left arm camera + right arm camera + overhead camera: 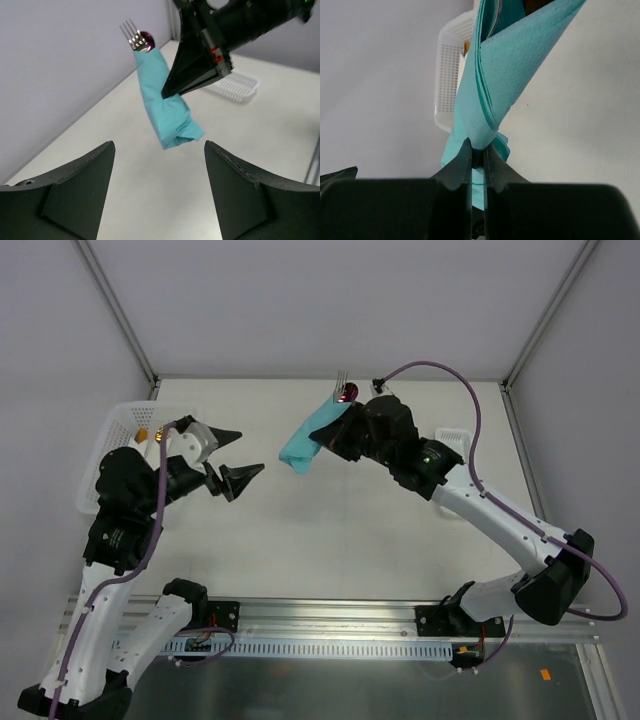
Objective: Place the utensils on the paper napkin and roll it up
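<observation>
The teal paper napkin (308, 438) is a loose roll held above the table at the back centre. Utensils (344, 390), a silver fork and a spoon with a purplish-pink head, stick out of its far end. My right gripper (330, 436) is shut on the napkin's middle. In the right wrist view its fingertips (478, 150) pinch the teal folds (505, 70). My left gripper (236, 458) is open and empty, left of the roll and apart from it. The left wrist view shows the roll (162, 100), the fork tines (134, 36) and the right gripper (167, 91) clamped on it.
A white basket (112, 445) stands at the left edge with a gold-tipped piece (145, 434) in it. A second white basket (455, 438) sits at the right, behind the right arm. Grey walls close the back and sides.
</observation>
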Tool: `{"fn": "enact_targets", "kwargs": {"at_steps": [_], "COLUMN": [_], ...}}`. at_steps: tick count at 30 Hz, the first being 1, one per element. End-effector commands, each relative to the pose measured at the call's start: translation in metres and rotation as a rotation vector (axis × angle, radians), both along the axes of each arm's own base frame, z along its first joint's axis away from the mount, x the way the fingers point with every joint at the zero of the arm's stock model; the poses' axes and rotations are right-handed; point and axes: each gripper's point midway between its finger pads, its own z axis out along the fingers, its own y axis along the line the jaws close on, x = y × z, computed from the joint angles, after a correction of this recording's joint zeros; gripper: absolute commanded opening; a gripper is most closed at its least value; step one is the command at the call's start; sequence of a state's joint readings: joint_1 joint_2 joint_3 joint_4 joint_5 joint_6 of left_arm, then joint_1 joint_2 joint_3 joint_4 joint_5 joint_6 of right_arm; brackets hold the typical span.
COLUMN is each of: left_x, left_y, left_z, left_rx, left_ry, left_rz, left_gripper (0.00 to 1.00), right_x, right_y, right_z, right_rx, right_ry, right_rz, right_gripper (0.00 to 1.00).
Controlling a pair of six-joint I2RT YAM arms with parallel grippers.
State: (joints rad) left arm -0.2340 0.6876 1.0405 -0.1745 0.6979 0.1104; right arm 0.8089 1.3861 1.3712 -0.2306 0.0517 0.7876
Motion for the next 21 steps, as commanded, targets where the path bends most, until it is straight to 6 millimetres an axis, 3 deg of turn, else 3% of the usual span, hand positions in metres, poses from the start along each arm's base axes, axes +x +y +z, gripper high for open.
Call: {"fn": "enact_targets", "kwargs": {"at_steps": [1, 8, 14, 20, 21], "left_x": [0.030, 0.032, 0.037, 0.027, 0.026], "left_y": [0.014, -0.027, -0.042, -0.054, -0.058], "left_z": [-0.042, -0.065, -0.071, -0.077, -0.070], "left_rx": [0.331, 0.481, 0.489, 0.486, 0.466], "left_ry": [-0.096, -0.173, -0.275, -0.407, -0.449], "left_rz": [0.148, 0.089, 0.121, 0.081, 0.082], "left_gripper": [0.71, 0.64, 0.63, 0.64, 0.64], "right_x": [0.003, 0.006, 0.000, -0.009, -0.011], "right_y": [-0.004, 0.005, 0.006, 0.004, 0.004], "right_z": [-0.001, -0.014, -0.016, -0.028, -0.027], "right_rx": [-0.006, 0.004, 0.015, 0.022, 0.024], "right_ry": [0.061, 0.160, 0.198, 0.285, 0.296], "right_rz": [-0.112, -0.207, -0.257, -0.303, -0.305], "right_gripper": [0.00, 0.00, 0.00, 0.00, 0.00]}}
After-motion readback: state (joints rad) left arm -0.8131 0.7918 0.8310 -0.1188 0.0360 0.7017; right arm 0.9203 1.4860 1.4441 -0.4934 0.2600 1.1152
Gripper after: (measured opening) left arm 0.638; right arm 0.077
